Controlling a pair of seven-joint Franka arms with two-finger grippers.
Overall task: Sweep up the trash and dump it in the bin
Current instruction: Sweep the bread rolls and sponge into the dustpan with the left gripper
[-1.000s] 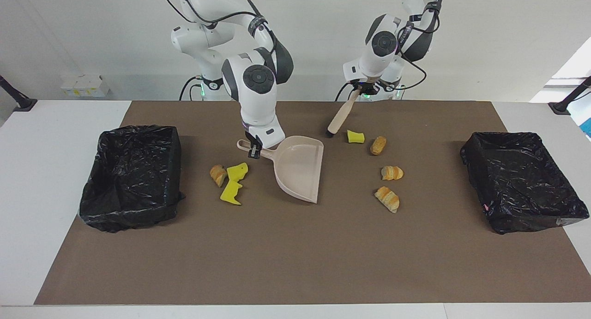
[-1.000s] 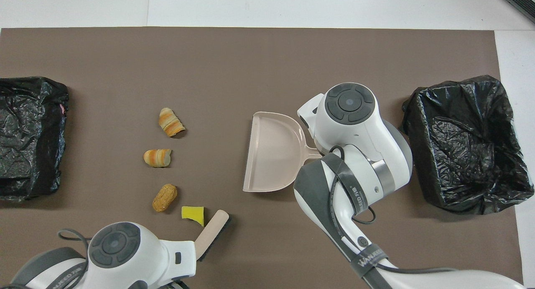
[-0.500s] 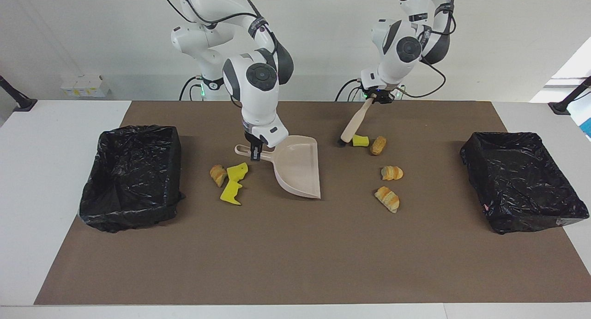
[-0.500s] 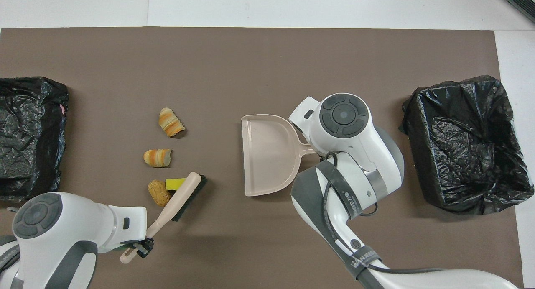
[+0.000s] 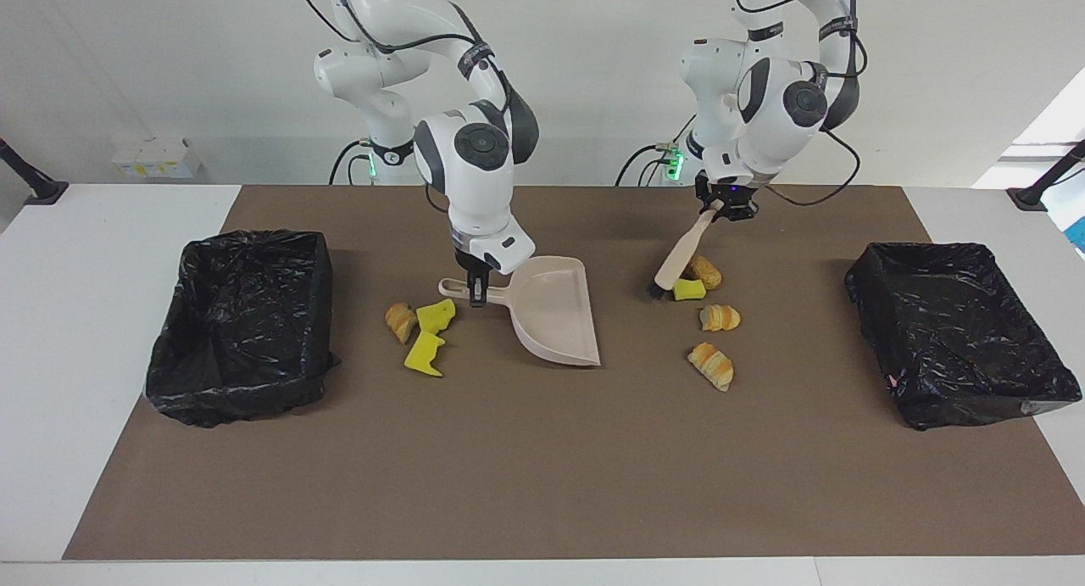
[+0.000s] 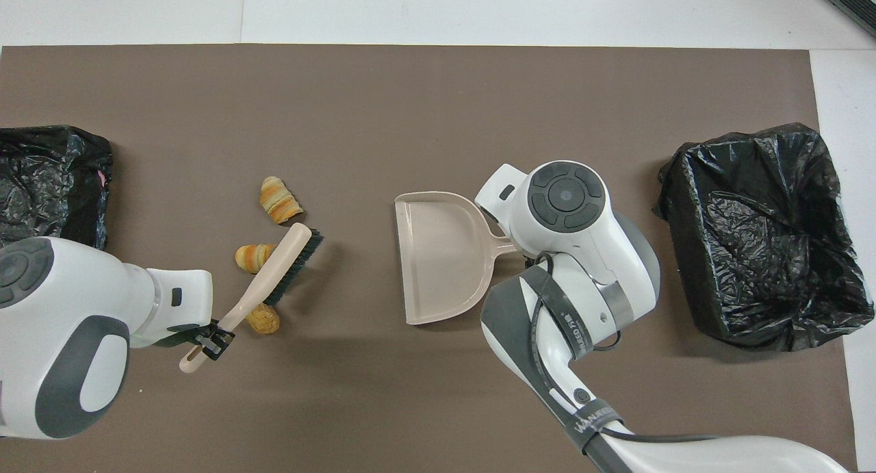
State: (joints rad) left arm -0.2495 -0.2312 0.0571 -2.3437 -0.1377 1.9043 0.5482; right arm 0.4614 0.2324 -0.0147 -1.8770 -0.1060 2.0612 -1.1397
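Note:
My left gripper (image 5: 725,210) (image 6: 213,337) is shut on the handle of the beige hand brush (image 5: 678,266) (image 6: 282,269). Its bristles touch a yellow sponge piece (image 5: 688,291), with a bread roll (image 5: 705,272) (image 6: 263,319) beside it. Two more rolls (image 5: 720,317) (image 5: 711,365) lie just farther from the robots. My right gripper (image 5: 476,293) is shut on the handle of the beige dustpan (image 5: 553,310) (image 6: 441,257), whose mouth faces the left arm's end. A roll (image 5: 400,321) and two yellow pieces (image 5: 436,315) (image 5: 424,353) lie beside the dustpan's handle, hidden under the arm in the overhead view.
A black-lined bin (image 5: 246,240) (image 6: 807,333) stands at the right arm's end of the brown mat (image 5: 542,467). A second bin (image 5: 975,410) (image 6: 55,137) stands at the left arm's end.
The left arm swung the brush toward its own end of the table and away from the robots, pushing the yellow piece and roll toward the other rolls. The dustpan shifted and turned slightly.

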